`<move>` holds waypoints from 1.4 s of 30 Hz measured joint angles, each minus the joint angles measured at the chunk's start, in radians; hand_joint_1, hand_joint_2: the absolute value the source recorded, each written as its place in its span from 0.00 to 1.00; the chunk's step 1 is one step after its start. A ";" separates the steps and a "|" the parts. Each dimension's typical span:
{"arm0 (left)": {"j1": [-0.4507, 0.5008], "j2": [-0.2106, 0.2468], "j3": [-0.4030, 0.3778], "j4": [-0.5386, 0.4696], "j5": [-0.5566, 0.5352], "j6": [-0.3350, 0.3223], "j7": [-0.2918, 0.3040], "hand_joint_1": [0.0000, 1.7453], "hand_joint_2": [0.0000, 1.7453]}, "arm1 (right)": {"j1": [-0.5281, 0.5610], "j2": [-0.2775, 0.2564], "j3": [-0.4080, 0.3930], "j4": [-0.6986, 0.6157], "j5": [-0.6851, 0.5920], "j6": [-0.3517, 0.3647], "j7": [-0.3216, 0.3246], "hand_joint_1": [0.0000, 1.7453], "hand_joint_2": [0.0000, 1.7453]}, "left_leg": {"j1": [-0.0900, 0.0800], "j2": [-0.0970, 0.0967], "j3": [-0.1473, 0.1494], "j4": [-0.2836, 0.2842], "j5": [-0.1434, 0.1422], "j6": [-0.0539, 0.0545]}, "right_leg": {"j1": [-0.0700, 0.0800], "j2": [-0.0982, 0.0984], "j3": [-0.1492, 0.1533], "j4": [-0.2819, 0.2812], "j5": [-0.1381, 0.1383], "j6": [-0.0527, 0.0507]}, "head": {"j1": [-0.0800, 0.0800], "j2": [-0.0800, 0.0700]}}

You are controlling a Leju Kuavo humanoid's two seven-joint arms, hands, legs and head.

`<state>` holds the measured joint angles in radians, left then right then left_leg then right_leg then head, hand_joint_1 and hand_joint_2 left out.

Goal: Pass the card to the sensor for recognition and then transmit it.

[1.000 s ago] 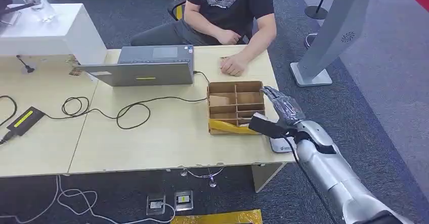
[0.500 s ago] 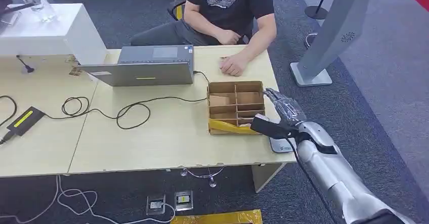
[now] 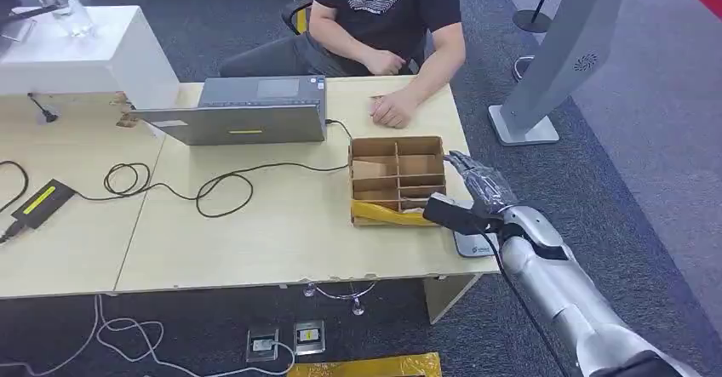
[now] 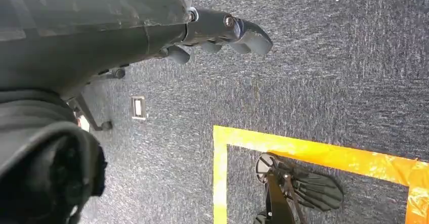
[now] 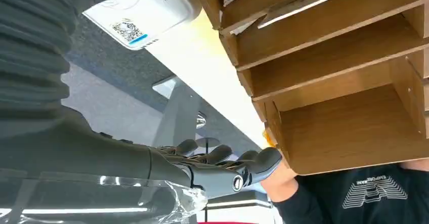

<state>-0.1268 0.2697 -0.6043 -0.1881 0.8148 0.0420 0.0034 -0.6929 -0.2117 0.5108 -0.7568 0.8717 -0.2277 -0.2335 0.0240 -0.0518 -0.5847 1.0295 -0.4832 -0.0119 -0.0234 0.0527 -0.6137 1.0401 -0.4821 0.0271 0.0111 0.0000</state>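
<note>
My right hand [image 3: 478, 194] hovers at the right wall of the wooden divider box [image 3: 352, 181], fingers stretched out and apart, holding nothing. In the right wrist view the fingers [image 5: 217, 169] reach along the outside of the box [image 5: 324, 47], whose compartments show mostly bare, with crumpled whitish material in one at the near end. The white sensor pad [image 3: 471, 242] with a printed code [image 5: 129, 29] lies on the table just under my wrist. A pale flat piece [image 3: 366, 170] leans in a left compartment; I cannot tell if it is the card. My left hand [image 4: 212, 32] hangs over the carpet, fingers extended and empty.
A yellow bag [image 3: 383, 214] lies across the box's front. A seated person rests a hand [image 3: 392, 109] on the table behind the box. A laptop [image 3: 247, 113], looped cables [image 3: 170, 185] and a black device [image 3: 38, 200] lie to the left. A grey stand [image 3: 553, 62] rises at the right.
My right hand has drifted slightly to the right and back toward me along the box's right side. The person and the table's things have stayed put.
</note>
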 joint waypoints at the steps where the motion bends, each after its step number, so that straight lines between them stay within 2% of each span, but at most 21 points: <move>1: 0.000 0.000 0.000 0.000 0.000 0.000 0.000 0.00 0.00 | 0.000 0.000 0.000 0.001 0.000 0.000 0.000 0.00 1.00 | 0.000 0.000 0.000 0.000 0.000 0.000 | 0.000 0.000 0.000 0.000 0.000 0.000 | 0.000 0.000; 42: 0.000 0.000 -0.001 0.000 0.001 -0.001 0.000 0.00 0.00 | -0.001 0.026 0.000 0.022 0.000 -0.012 -0.020 0.00 1.00 | 0.000 0.000 0.000 0.000 0.000 0.000 | 0.000 0.000 0.000 0.000 0.000 0.000 | 0.000 0.000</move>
<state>-0.1268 0.2697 -0.6050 -0.1881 0.8160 0.0412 0.0034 -0.6941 -0.1854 0.5108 -0.7351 0.8717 -0.2399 -0.2537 0.0240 -0.0515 -0.5847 1.0295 -0.4832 -0.0119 -0.0234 0.0529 -0.6138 1.0401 -0.4821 0.0271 0.0111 0.0000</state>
